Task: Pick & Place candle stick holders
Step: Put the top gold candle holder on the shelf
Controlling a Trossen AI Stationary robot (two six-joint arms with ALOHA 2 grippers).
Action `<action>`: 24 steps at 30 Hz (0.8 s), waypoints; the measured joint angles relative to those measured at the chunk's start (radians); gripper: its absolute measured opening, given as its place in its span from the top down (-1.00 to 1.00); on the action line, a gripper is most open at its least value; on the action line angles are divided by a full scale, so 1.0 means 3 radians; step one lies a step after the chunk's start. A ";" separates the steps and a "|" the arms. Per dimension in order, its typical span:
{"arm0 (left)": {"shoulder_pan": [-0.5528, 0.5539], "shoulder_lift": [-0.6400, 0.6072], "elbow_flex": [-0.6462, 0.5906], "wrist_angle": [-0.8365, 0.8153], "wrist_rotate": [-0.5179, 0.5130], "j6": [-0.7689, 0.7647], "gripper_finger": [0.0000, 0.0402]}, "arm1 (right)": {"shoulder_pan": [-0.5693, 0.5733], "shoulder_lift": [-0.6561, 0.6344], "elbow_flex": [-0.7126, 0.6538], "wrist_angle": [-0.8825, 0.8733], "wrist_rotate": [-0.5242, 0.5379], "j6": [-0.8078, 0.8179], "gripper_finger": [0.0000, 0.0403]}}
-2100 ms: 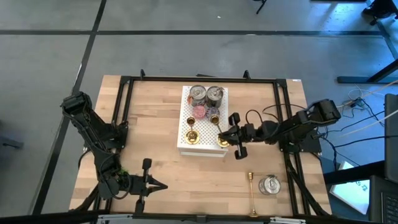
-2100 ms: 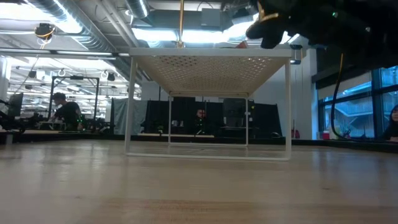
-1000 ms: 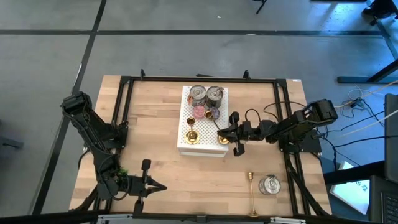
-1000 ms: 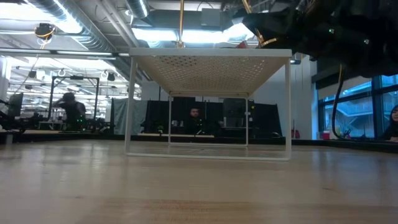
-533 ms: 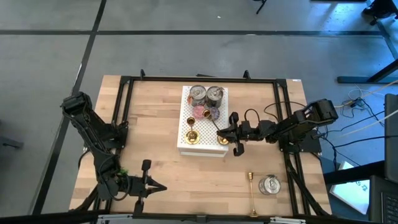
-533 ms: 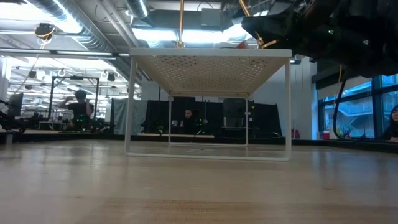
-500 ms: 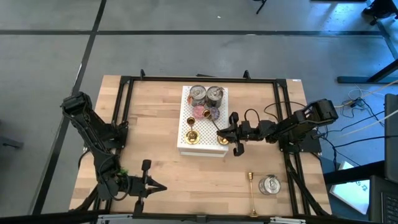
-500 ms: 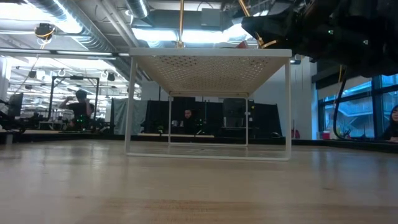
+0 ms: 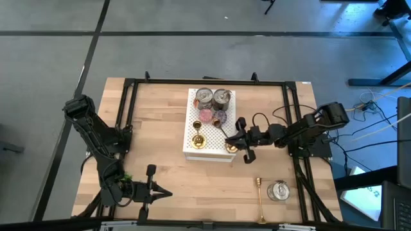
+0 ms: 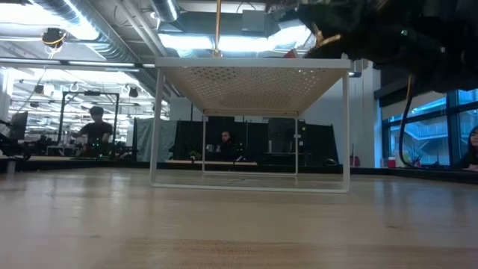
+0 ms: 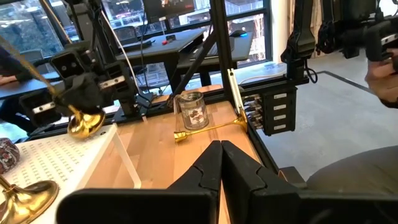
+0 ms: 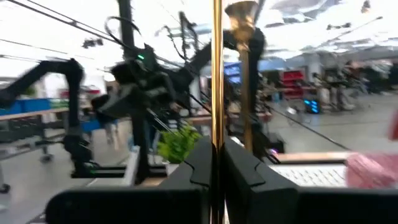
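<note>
High view: we see the right tool (image 9: 235,138) clamped on a gold candle stick holder (image 9: 226,136) at the white perforated shelf's (image 9: 190,149) right front corner, stem tilted, base near the shelf top. A second holder (image 9: 198,140) stands upright on the shelf beside it, and a third holder (image 9: 260,197) lies flat on the counter (image 9: 160,115) next to a glass jar (image 9: 279,190). Two glass jars (image 9: 212,97) sit at the back of the shelf. The left tool (image 9: 164,192) is parked at the counter's front left, jaws closed, empty.

Low view: the shelf shows from below; the right arm's dark bulk hangs over its right corner, and we cannot make out the grip here.

Left wrist view: the left tool's fingers (image 11: 211,171) are pressed together on nothing. The lying holder (image 11: 208,129) and jar (image 11: 191,111) are ahead. The held holder's flared base (image 11: 84,124) hangs just over the shelf edge.

Right wrist view: the right tool's fingers (image 12: 239,168) pinch the thin stem (image 12: 217,74).

We judge these holders rigid metal, light, top-heavy once upright, smooth and slippery; we'd grip mid-stem, squarely, and set the base down flat.
</note>
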 joint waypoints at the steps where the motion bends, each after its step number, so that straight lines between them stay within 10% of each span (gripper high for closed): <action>1: 0.0000 0.0000 0.0000 0.0000 0.0000 0.0001 0.99 | 0.0001 -0.0020 0.0004 0.0010 -0.0040 0.0000 0.92; 18: 0.0288 0.0004 0.0000 0.0383 0.0043 -0.0051 0.97 | 0.0175 -0.0667 0.0453 0.0013 -0.0841 0.0161 0.92; 24: 0.0955 0.0073 0.0049 0.0913 0.1198 -0.0093 0.94 | 0.0197 -0.0821 0.0564 -0.0278 -0.0862 0.0350 0.92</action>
